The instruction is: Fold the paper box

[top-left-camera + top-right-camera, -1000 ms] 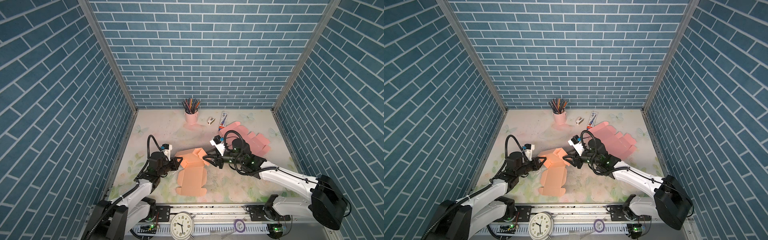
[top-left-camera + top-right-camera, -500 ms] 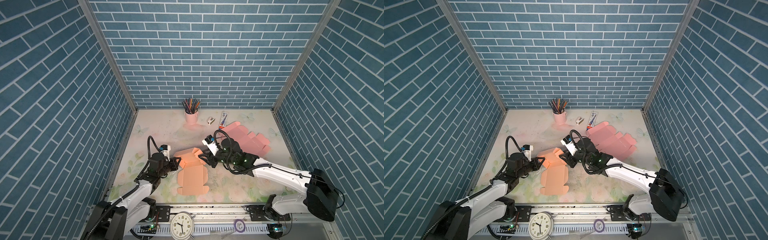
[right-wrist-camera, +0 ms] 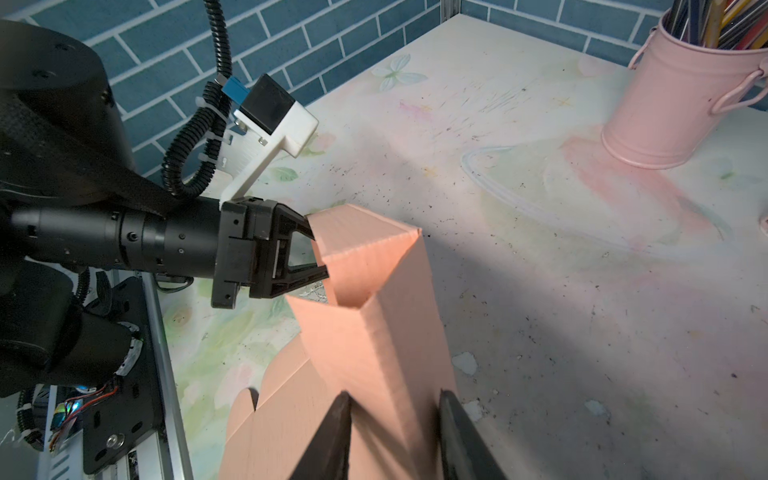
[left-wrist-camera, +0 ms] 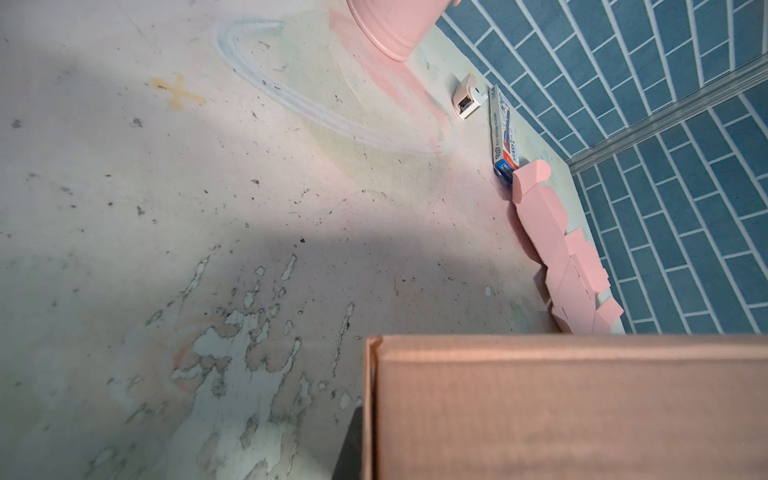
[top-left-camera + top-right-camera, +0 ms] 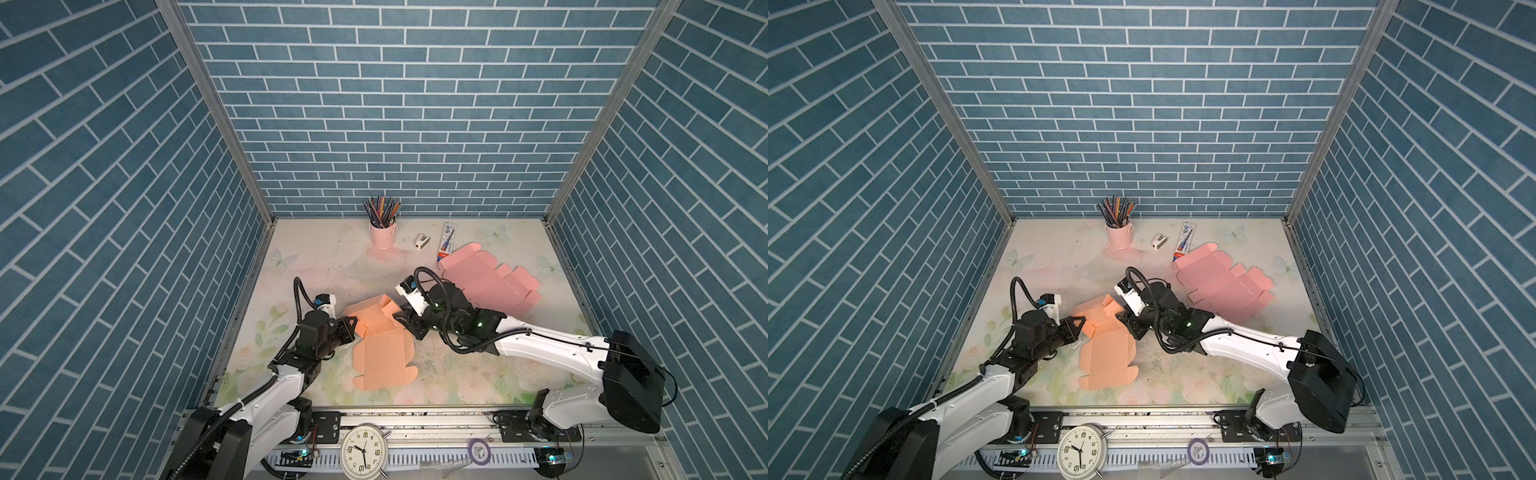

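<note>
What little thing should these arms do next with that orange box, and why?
Probably the right gripper should roll the raised wall it grips inward and down. The paper box is only half formed: that wall stands loosely folded, its large panel lies flat, and the left gripper, shut on the box's corner, steadies it.

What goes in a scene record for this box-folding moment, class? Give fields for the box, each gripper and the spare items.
box: orange paper box, part-folded; far walls raised, near panel flat on the table
left gripper: shut on a raised corner of the box
right gripper: fingers either side of a raised wall; grip unclear
spare: pink box blank, lying flat, far right
back edge: pink pencil bucket, small white object, printed carton
</note>
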Controlling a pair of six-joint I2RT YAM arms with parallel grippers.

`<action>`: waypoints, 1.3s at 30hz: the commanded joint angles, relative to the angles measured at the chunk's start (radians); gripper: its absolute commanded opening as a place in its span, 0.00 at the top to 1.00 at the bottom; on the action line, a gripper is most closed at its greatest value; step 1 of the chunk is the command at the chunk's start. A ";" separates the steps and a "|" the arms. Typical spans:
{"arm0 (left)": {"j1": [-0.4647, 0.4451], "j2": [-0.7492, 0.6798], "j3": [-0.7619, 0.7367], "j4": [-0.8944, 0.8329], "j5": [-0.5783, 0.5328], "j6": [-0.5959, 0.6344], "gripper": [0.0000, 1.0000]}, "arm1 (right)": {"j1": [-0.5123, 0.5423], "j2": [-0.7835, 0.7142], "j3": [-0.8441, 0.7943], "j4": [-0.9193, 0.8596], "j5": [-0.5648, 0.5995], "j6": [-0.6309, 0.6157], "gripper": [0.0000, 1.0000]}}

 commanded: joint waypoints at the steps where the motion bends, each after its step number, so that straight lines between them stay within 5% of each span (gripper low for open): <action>1: -0.014 -0.013 -0.005 -0.002 -0.056 -0.012 1.00 | 0.008 0.014 0.026 0.009 0.021 0.031 0.64; 12: -0.089 -0.028 -0.004 -0.018 -0.138 -0.043 1.00 | 0.019 0.068 0.072 -0.022 0.106 0.060 0.65; 23: -0.220 -0.065 -0.006 -0.035 -0.275 -0.167 1.00 | 0.080 0.154 0.179 -0.154 0.355 0.046 0.61; 33: -0.339 -0.104 -0.005 -0.069 -0.390 -0.280 1.00 | 0.142 0.192 0.222 -0.196 0.700 0.023 0.62; 39: -0.386 -0.094 -0.015 -0.054 -0.434 -0.314 1.00 | 0.163 0.215 0.239 -0.210 0.797 -0.002 0.72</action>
